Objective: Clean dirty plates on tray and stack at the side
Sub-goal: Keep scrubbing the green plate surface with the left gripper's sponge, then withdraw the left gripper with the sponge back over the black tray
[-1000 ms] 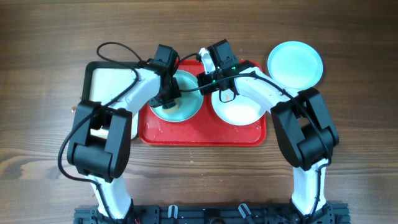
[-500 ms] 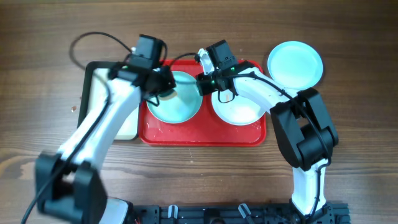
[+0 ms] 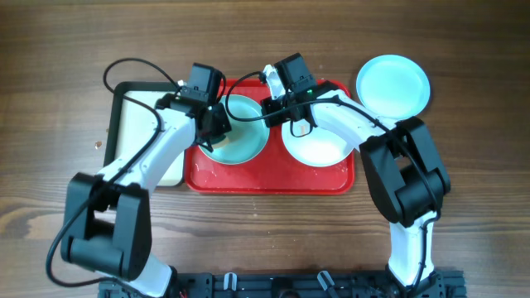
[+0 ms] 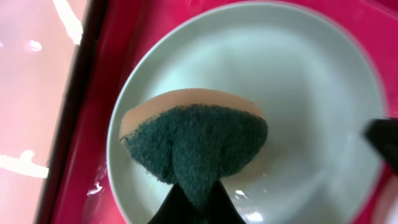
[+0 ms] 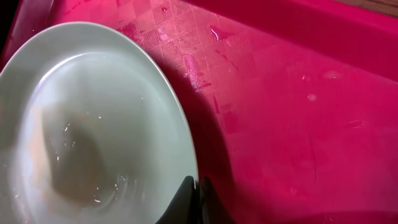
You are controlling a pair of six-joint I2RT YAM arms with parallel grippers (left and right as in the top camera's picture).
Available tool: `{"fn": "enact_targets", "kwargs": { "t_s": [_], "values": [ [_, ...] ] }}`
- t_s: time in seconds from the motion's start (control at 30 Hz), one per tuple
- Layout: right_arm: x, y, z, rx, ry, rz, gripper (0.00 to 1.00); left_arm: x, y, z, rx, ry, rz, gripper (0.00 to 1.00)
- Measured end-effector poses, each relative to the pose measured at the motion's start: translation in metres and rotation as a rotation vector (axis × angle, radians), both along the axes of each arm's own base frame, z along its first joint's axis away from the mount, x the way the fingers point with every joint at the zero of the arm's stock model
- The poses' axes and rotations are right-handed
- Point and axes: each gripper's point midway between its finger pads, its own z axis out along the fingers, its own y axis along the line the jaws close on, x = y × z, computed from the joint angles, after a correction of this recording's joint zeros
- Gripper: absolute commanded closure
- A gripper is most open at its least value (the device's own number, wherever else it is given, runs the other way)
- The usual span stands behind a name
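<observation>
A pale light-blue plate (image 3: 247, 139) lies in the left half of the red tray (image 3: 269, 180). My left gripper (image 3: 210, 135) is shut on a green-and-tan sponge (image 4: 196, 143) and presses it on the plate's left part (image 4: 305, 87). My right gripper (image 3: 270, 108) is shut on this plate's far right rim, also seen in the right wrist view (image 5: 194, 186) with the plate (image 5: 93, 124). A white plate (image 3: 319, 147) lies in the tray's right half. A second light-blue plate (image 3: 393, 84) lies on the table at the far right.
A black-rimmed tray with a cream inside (image 3: 137, 124) lies directly left of the red tray, under my left arm. Water drops shine on the red tray floor (image 5: 298, 112). Both arms cross over the tray's far edge.
My left arm has swung out to the left and its gripper with the sponge has slid from the plate's middle-left toward its left rim. The right gripper has kept still on the rim.
</observation>
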Motion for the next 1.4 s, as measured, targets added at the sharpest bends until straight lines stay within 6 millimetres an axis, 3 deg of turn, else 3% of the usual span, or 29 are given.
{"fn": "enact_targets", "kwargs": {
  "t_s": [0.27, 0.7, 1.0, 1.13, 1.27, 1.33, 1.4],
  "values": [
    [0.000, 0.000, 0.000, 0.000, 0.000, 0.000, 0.96, -0.014, 0.004, -0.042, 0.018, 0.051, -0.001, 0.96],
    [0.003, -0.004, 0.000, -0.009, -0.006, -0.012, 0.96, -0.007, -0.021, -0.046, -0.013, 0.012, -0.003, 0.96],
    [0.005, -0.007, -0.001, -0.017, -0.009, -0.022, 0.96, 0.008, -0.064, -0.044, -0.231, -0.022, -0.056, 0.96],
    [0.005, -0.007, -0.001, -0.017, -0.009, -0.022, 0.96, 0.006, -0.073, -0.042, -0.280, -0.011, -0.081, 0.96],
    [0.004, -0.005, -0.001, -0.011, -0.007, -0.015, 0.95, 0.003, -0.077, -0.028, -0.338, -0.008, -0.099, 0.96],
    [0.002, -0.003, 0.000, -0.006, -0.004, -0.008, 0.83, 0.006, -0.071, -0.008, -0.353, -0.042, -0.090, 0.96],
    [0.000, 0.000, 0.000, -0.003, 0.000, -0.004, 0.80, 0.011, -0.052, 0.032, -0.363, -0.126, -0.053, 0.96]
  ]
}}
